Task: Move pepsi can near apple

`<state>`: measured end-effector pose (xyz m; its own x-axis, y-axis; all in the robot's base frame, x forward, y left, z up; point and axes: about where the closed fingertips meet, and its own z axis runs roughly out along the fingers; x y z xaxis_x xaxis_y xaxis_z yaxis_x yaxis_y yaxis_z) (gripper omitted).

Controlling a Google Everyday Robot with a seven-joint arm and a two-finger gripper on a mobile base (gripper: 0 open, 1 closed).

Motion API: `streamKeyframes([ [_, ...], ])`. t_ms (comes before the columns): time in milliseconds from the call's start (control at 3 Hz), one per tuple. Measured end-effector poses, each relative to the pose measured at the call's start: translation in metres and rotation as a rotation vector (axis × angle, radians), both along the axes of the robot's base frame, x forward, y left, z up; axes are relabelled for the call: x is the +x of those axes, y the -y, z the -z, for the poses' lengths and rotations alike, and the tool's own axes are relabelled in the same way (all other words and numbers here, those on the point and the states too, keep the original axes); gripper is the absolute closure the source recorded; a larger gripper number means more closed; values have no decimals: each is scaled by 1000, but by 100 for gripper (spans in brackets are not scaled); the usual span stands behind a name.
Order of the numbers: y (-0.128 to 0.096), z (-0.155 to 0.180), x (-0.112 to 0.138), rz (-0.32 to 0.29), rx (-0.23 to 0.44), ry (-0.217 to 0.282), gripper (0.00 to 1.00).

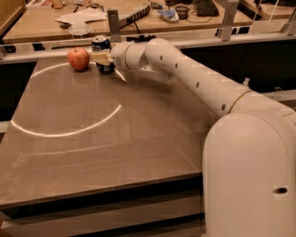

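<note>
The pepsi can (101,48) stands upright at the far left of the brown table (106,134), just right of the red apple (78,59), a small gap apart. My gripper (101,57) reaches in from the right and is opening around the can's middle; its pale fingers (99,57) cross the can's front. The white arm (185,69) stretches from the lower right to the can.
A metal rail (152,39) with upright posts runs along the table's far edge. Behind it a wooden desk (138,14) holds papers, cables and a keyboard. My robot's white body (249,171) fills the lower right.
</note>
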<state>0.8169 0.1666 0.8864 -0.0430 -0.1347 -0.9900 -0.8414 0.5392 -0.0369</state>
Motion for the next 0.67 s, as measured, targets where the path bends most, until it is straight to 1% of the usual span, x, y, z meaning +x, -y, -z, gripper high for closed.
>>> streamKeyframes([
  [333,-13,3,4,-16,-2,24,55],
  [667,-20,3,4,-20,-13,44,24],
])
